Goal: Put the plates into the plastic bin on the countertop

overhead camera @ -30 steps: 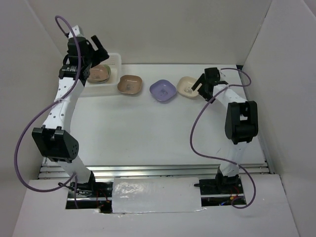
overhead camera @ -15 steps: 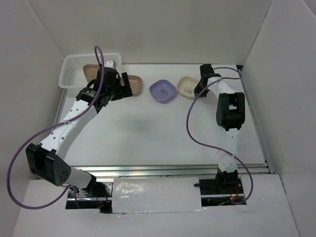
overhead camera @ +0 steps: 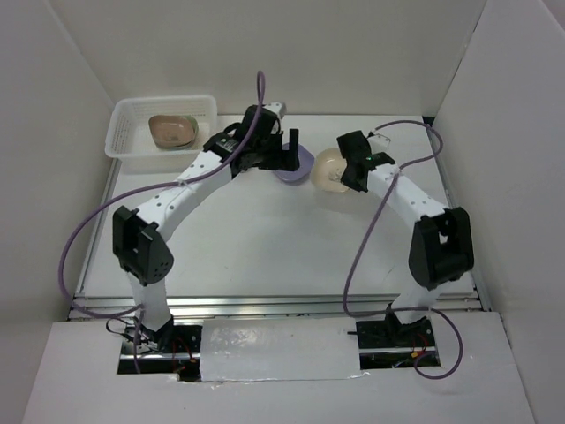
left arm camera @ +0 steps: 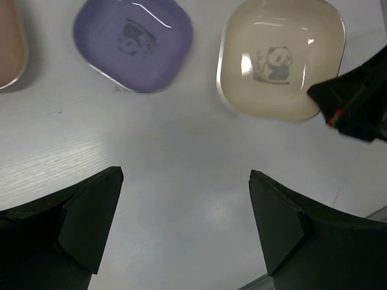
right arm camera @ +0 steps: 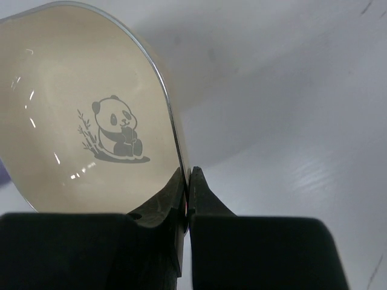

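The cream plate [right arm camera: 91, 121], printed with a panda, is pinched at its rim by my right gripper [right arm camera: 188, 175], which is shut on it. In the top view this plate [overhead camera: 328, 170] sits tilted beside the right gripper [overhead camera: 353, 168]. My left gripper [left arm camera: 186, 175] hangs open over bare countertop [overhead camera: 265, 238], with nothing between its fingers. Just beyond it lie the purple plate [left arm camera: 133, 42] and the cream plate [left arm camera: 281, 60]. A brown plate [left arm camera: 7, 42] shows at the left edge. The plastic bin [overhead camera: 124, 141] stands at the back left with a brownish plate [overhead camera: 172, 130] inside.
White walls close in the table on the left, back and right. The left arm [overhead camera: 194, 177] stretches diagonally across the left half of the table, its gripper [overhead camera: 284, 152] over the purple plate [overhead camera: 298, 170]. A metal rail [overhead camera: 274, 305] runs along the front edge.
The left arm swung from the bin rightward to above the purple plate, still open. The right gripper shut on the cream plate's rim and drew it slightly nearer.
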Motion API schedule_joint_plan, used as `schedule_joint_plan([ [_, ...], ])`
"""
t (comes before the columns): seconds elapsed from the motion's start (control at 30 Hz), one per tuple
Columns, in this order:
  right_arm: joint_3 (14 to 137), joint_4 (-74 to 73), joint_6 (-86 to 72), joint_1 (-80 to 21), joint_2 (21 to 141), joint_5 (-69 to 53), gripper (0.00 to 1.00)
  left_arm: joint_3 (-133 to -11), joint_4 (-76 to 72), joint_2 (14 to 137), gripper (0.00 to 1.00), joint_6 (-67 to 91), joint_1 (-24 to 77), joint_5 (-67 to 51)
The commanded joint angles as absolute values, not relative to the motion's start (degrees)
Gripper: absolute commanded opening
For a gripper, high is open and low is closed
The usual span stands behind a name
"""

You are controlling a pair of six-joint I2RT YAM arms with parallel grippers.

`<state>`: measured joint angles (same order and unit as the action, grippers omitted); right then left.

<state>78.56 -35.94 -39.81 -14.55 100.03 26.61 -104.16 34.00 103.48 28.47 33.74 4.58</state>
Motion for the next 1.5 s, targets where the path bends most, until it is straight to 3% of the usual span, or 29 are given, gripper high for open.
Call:
schedule_joint_plan([
  [0.0, 72.9, -36.5, -40.1, -20.2, 88.9, 31.5, 0.0, -111.7, 36.6, 108.2, 0.99, 27.1, 34.5, 0.6],
  [0.23, 61.9, -25.3, -39.5, -21.8, 72.2, 10.3, 0.0, -113.7, 37.4, 112.0, 0.94, 28.2, 35.5, 0.5],
  [0.37, 60.6, -24.1, -40.1, -21.4, 68.2, 5.8, 0.0, -111.1, 36.5, 111.1, 0.66, 28.9, 35.5, 0.4],
  [0.53, 61.3, -23.9, -41.0, -21.1, 68.8, 2.6, 0.0, -108.5, 34.2, 109.3, 0.67, 30.2, 36.3, -1.8],
  [0.57, 61.4, -23.8, -41.0, -21.3, 69.1, 2.5, 0.0, -108.5, 34.2, 109.1, 0.61, 30.1, 36.7, -1.7],
  [0.6, 61.6, -23.7, -41.1, -21.1, 69.4, 2.3, 0.0, -108.8, 34.4, 109.1, 0.46, 30.0, 37.3, -1.3],
  [0.63, 62.0, -23.9, -41.4, -21.2, 69.6, 2.1, 0.0, -109.4, 35.8, 109.4, 0.11, 30.0, 37.5, -0.4],
  [0.67, 62.0, -24.0, -41.6, -21.4, 69.5, 2.4, 0.0, -111.0, 36.6, 109.7, 0.0, 30.0, 37.6, -0.4],
  [0.73, 61.4, -23.1, -41.7, -21.4, 68.8, 1.9, 0.08, -112.8, 39.1, 110.6, 0.0, 29.4, 37.3, 3.9],
  [0.77, 61.2, -23.0, -41.7, -21.4, 68.1, 1.8, 0.58, -114.1, 39.5, 110.7, 0.0, 28.8, 36.8, 5.0],
  [0.8, 60.7, -23.0, -41.7, -21.2, 67.5, 2.2, 0.93, -114.3, 39.6, 110.6, 0.0, 28.5, 34.9, 5.6],
  [0.83, 59.8, -23.6, -41.7, -20.6, 67.0, 3.0, 1.0, -114.1, 39.4, 109.6, 0.0, 28.4, 33.5, 7.6],
  [1.07, 49.9, -22.3, -40.3, -17.4, 57.9, 2.8, 1.0, -108.1, 24.5, 106.6, 0.0, 21.5, 12.7, 21.3],
  [1.27, 42.8, -20.9, -39.4, -17.3, 52.3, -1.3, 1.0, -122.5, 22.8, 120.0, 0.0, 19.6, -1.3, 17.1],
  [1.47, 40.0, -20.9, -37.7, -17.3, 49.0, -4.3, 1.0, -132.4, 23.6, 130.0, 0.0, 21.1, -7.9, 16.5],
])
